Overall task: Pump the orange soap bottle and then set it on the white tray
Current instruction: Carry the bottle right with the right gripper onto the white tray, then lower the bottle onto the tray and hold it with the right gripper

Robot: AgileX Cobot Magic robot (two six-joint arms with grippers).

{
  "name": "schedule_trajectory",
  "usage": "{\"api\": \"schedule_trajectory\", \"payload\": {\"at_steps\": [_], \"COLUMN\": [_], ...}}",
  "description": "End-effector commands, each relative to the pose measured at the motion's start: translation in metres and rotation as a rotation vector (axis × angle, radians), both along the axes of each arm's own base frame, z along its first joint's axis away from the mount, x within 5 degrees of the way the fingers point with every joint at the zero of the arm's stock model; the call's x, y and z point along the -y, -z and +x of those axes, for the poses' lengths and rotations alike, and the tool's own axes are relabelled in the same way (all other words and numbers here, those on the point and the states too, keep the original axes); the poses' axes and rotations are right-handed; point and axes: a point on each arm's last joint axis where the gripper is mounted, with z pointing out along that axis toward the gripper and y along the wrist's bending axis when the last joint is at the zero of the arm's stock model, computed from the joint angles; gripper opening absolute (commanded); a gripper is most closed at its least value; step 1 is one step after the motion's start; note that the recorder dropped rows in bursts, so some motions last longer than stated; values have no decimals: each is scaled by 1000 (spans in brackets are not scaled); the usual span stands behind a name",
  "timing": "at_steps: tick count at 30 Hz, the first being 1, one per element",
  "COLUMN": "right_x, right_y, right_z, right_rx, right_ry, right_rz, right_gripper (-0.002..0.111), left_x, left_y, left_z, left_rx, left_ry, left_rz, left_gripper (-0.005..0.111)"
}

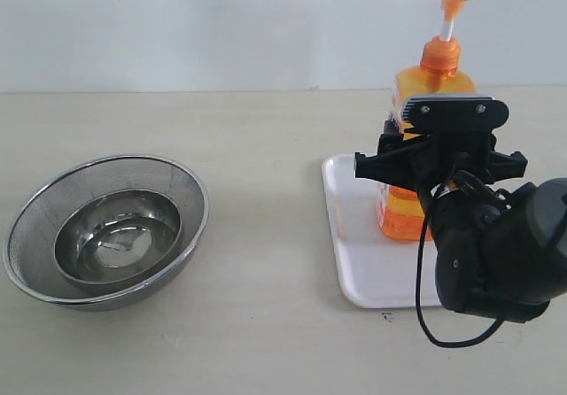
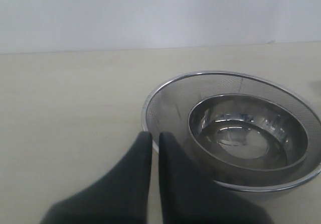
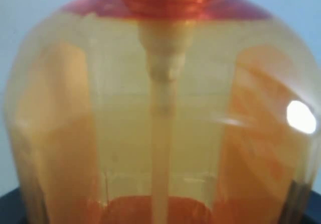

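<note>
Left claw (image 2: 154,135) closed, beside nested steel bowls (image 2: 169,103)

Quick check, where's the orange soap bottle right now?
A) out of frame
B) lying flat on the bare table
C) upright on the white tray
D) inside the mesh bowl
C: the orange soap bottle stands upright with its base on the white tray, well apart from the mesh bowl.

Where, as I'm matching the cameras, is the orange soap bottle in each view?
Exterior view: orange soap bottle right of centre, upright on the white tray.
Left wrist view: not in it.
Right wrist view: the bottle fills the picture, close up.
Shared landmark: the mesh strainer holding a steel bowl, in exterior and left wrist views.
</note>
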Motion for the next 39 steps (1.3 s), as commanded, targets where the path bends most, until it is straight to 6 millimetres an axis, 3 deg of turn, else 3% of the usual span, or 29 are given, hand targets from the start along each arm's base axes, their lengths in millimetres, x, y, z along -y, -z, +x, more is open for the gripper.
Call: {"api": "schedule_trajectory", "payload": {"at_steps": [1,11,12,18,20,22,37,39], "right_x": [-2,-7,-7,-7,-7,-7,-9,-9], "right_y": [-10,-7,-7,-5,-5,-4,4,-4], "right_z": [3,2,2,2,2,2,-1,-2], "right_rx": [62,31,28,15,14,-4,-124,-126], "right_ry": [-25,-81,-81,-82,-81,-86,-125,-134], "right_rz": [5,-7,-7,5,0,-17,-67,-47], "right_gripper": [0,4,8,64,77,82,83,83], "left_x": [0,0,0,0,0,0,0,0], "left_y": [1,1,1,1,1,1,1,1], "left_z": [0,0,0,0,0,0,0,0], "left_rx": [1,1,1,1,1,1,1,1], "left_ry": [-2,-2,-2,-2,-2,-2,-2,-2], "left_rz": [-2,-2,-2,-2,-2,-2,-2,-2], "left_gripper": [5,5,5,5,5,5,5,5]}}
